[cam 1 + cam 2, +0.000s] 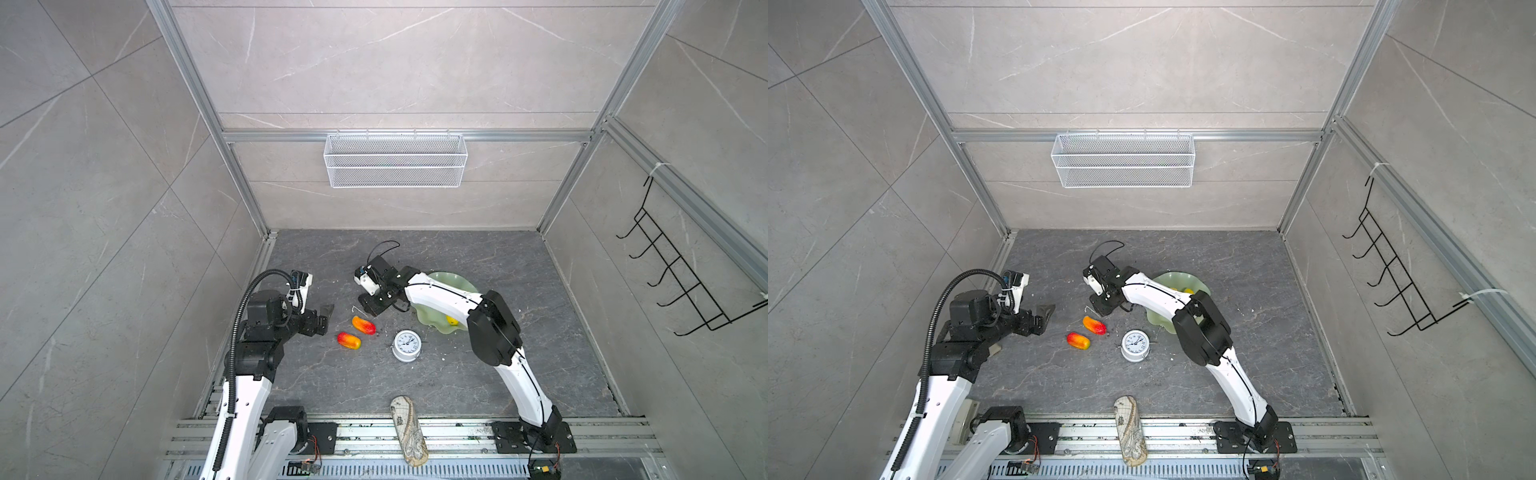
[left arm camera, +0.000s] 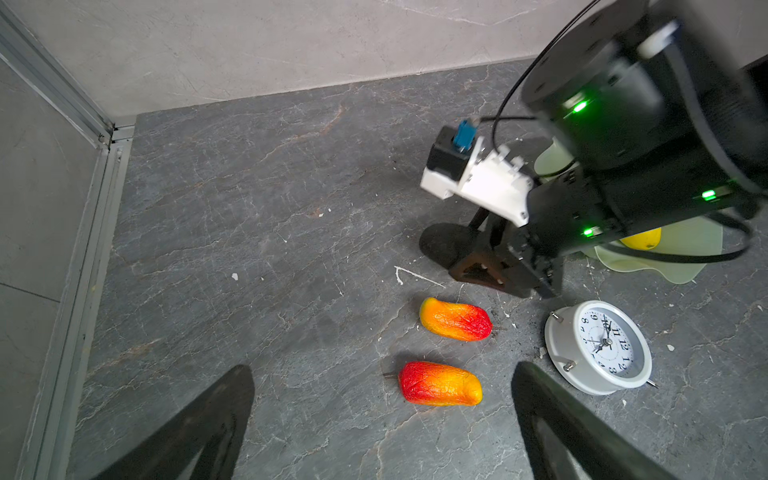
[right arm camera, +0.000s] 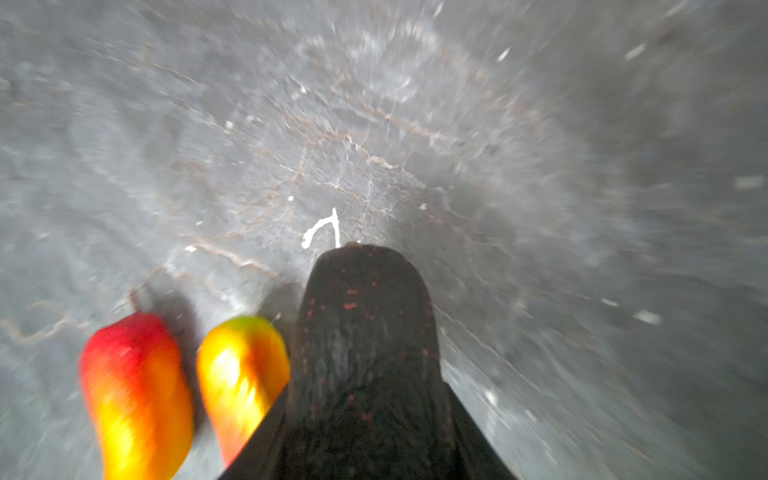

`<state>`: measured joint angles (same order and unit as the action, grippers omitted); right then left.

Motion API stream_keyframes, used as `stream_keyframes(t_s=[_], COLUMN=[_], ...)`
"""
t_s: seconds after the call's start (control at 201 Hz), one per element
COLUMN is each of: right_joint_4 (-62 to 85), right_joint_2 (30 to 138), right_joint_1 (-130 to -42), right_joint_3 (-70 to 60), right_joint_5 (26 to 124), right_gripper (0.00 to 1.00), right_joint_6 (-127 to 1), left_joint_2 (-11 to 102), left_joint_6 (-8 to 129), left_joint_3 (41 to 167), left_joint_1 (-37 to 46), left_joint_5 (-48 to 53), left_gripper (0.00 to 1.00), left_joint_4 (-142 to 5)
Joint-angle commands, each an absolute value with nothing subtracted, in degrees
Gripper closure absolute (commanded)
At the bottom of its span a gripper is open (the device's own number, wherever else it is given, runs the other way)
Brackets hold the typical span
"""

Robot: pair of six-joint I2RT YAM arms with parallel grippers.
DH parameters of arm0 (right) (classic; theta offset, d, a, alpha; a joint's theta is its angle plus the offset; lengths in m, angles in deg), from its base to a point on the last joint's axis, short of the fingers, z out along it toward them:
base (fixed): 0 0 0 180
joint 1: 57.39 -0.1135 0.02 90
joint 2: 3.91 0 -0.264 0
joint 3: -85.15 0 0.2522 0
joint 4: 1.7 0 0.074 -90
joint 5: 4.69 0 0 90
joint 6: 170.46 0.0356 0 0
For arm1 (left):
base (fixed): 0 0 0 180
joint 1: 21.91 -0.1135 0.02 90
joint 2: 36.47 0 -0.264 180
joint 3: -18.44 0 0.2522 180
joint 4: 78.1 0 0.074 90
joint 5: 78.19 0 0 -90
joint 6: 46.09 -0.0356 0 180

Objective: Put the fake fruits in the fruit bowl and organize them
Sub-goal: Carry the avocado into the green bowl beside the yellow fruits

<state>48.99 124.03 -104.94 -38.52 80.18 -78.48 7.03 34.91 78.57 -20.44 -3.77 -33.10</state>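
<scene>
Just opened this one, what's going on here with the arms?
The right pincer hangs low over the table beside the two mangoes; blur hides how its jaws stand. The left pincer hovers open nearby. Both mangoes lie on the table, outside the fruit bowl, where one yellow fruit shows.

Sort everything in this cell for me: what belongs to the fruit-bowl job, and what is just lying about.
Belongs to the job:
- fruit bowl
- yellow fruit lying in it
- mango nearer the bowl, on the table
- mango farther from it, on the table

Just lying about:
- alarm clock
- patterned pouch at the front rail
- wire mesh basket on the back wall
</scene>
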Motion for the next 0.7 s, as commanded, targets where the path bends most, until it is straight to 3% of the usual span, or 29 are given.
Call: stream_keyframes(t_s=[0.0,0.334,0.692], right_joint_4=[50.15,47.61,44.42], right_joint_2=[113.6,96.08,96.3], right_joint_1=[-103.78,-95.82,-92.74], right_joint_3=[-33.48,-8.9,-0.75], right_joint_5=[83.03,86.19,87.68], right_gripper=[0.64,0.66,0.67], right_joint_6=[-81.24,-81.61,-83.27], left_joint_2=[6.19,6.22,5.94], left_joint_6=[34.15,34.14,34.24], left_joint_3=[78.47,78.56,78.51], left_joint_1=[-20.26,-20.33,-20.33], left_joint_5=[-5.07,-5.83,-6.06], left_gripper=[0.0,0.0,0.0], left_joint_4=[-34.35,-34.63,-34.71])
